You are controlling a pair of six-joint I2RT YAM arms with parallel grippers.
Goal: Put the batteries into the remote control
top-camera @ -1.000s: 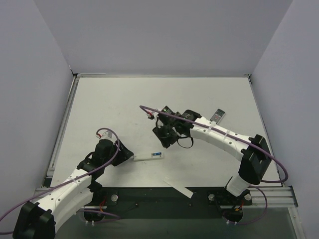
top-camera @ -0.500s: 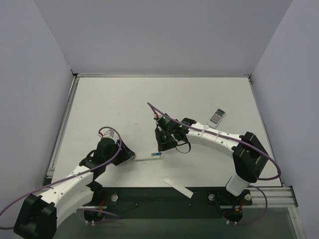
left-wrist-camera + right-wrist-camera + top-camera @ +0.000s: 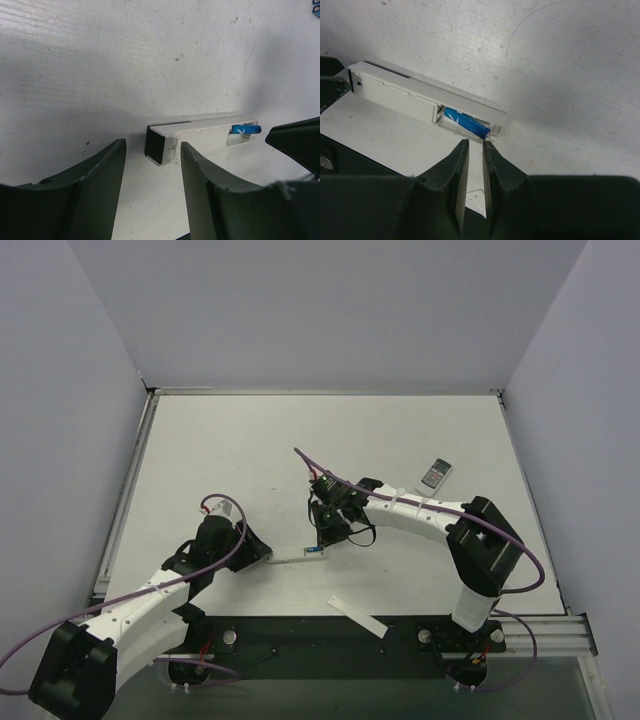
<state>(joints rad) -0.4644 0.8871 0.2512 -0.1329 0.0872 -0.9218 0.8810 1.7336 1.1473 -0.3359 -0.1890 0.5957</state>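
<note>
The slim white remote control (image 3: 295,557) lies on the table with its battery bay open. One bright blue battery (image 3: 314,551) sits in the bay at its right end. In the left wrist view my left gripper (image 3: 152,146) is open, and the remote's dark end (image 3: 155,145) lies between the fingertips with gaps on both sides. The battery (image 3: 245,129) shows further along. In the right wrist view my right gripper (image 3: 476,144) is shut and empty, with only a slit between the fingers. Its tips are just in front of the battery (image 3: 466,123) in the remote (image 3: 395,90).
A wider white-grey remote with a button pad (image 3: 435,473) lies at the back right. A thin white strip (image 3: 358,615) lies at the table's near edge. Bits of blue (image 3: 316,11) show at the top right edge of the left wrist view.
My right gripper has come down to the battery end of the remote. My left arm has shifted slightly by the remote's left end.
</note>
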